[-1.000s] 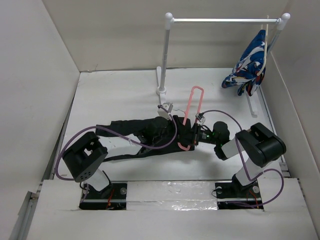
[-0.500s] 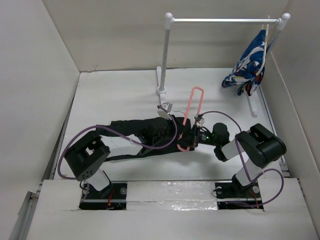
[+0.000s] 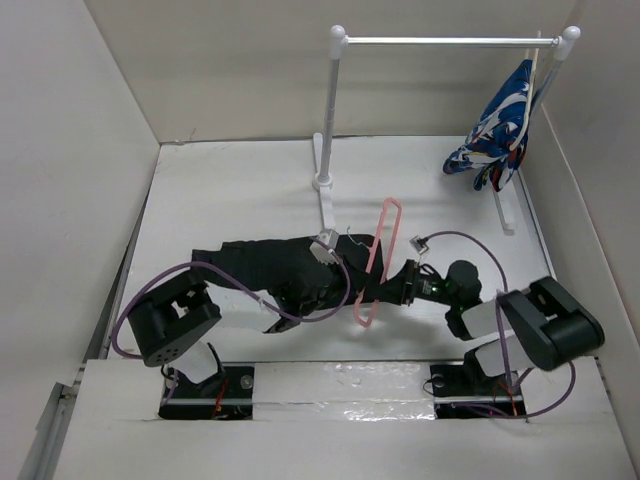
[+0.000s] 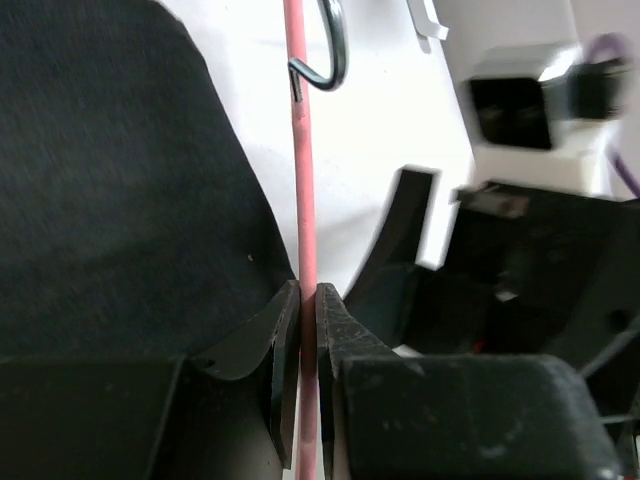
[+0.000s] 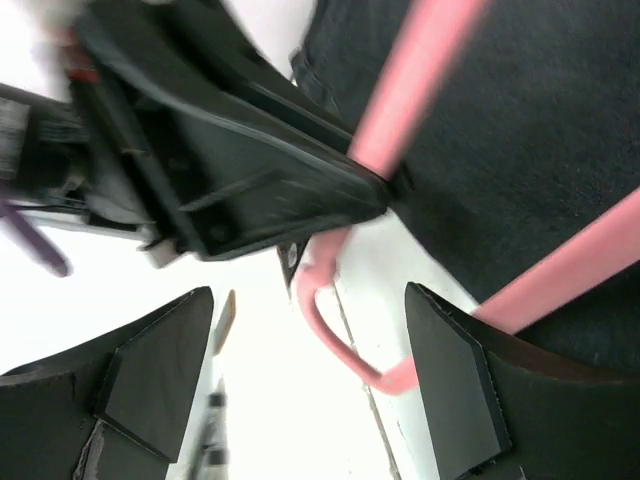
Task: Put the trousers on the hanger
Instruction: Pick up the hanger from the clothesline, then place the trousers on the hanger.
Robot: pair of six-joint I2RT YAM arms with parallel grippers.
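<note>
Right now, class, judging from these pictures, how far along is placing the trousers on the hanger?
Done: the left pincer is shut on the pink bar of the hanger. In hand: the right pincer stands open around a corner of the hanger, by the trousers lying on the table. Left: draping them over the bar; whether a leg is threaded yet is unclear.
</note>
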